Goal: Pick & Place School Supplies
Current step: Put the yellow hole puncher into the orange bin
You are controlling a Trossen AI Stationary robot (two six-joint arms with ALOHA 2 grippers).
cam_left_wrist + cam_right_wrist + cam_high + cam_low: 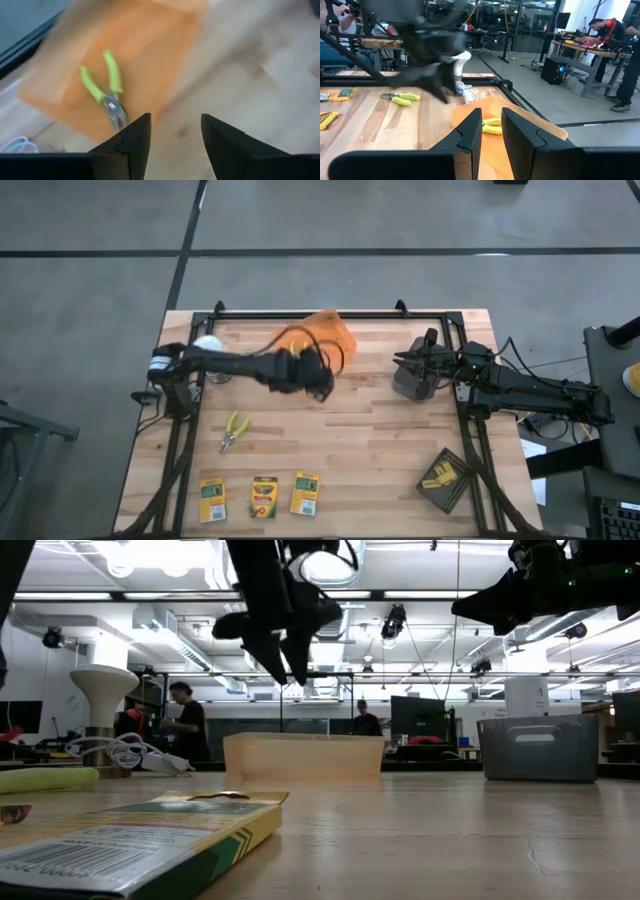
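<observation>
While the left gripper [322, 383] hangs in the air just beside the orange bin [335, 332], on the side toward the crayon boxes, its fingers [131, 145] stand clearly apart with nothing between them. One pair of yellow-handled pliers [106, 86] lies inside the orange bin, flat on its floor, handles spread. A second pair of pliers [234, 430] lies on the wooden surface [370, 450], well apart from the bin, between it and the row of crayon boxes. Three crayon boxes [264, 496] lie side by side along the surface's edge farthest from the bin, with the nearest of them large in the low view [140, 835]. A dark tray holding small yellow blocks [441, 476] sits at the corner of the surface diagonally across from the bin. A grey box [412, 378] stands beside the bin, and the right gripper [405, 361] hovers over it, pointing toward the bin; its fingers [470, 131] are close together with a narrow gap and hold nothing. A white ball with a cable [207, 346] rests near the bin on the other side. People stand in the room beyond the surface.
</observation>
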